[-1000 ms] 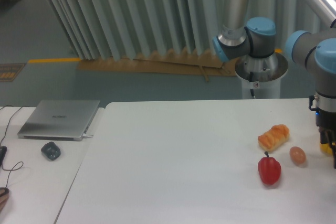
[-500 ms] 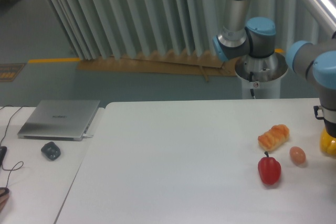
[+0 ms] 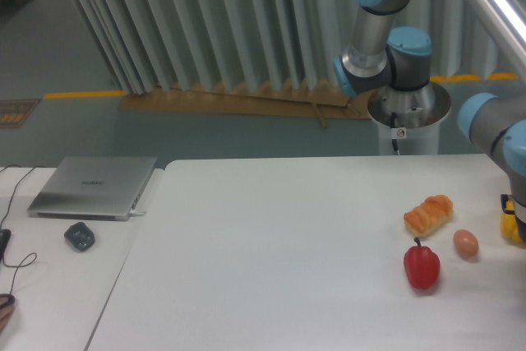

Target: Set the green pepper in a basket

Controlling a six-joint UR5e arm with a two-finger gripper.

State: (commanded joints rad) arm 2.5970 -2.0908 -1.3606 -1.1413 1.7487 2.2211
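1. The arm (image 3: 493,117) has slid off to the right since a second ago. Now its base, upper arm, elbow and forearm show, with the wrist at the right edge.
2. The desk (image 3: 288,244) looks the same as before. The red pepper (image 3: 422,265), the bread (image 3: 428,214) and the egg (image 3: 466,242) have not moved.
3. A yellow thing (image 3: 514,228) pokes in at the right edge. It may be a yellow pepper, but too little shows to be sure.
4. The hand has gone out of view, so I cannot tell if it is open, closed, or holding anything.
5. I see no green pepper and no basket here. They may be off to the right where the arm went, so the job looks hardly started.
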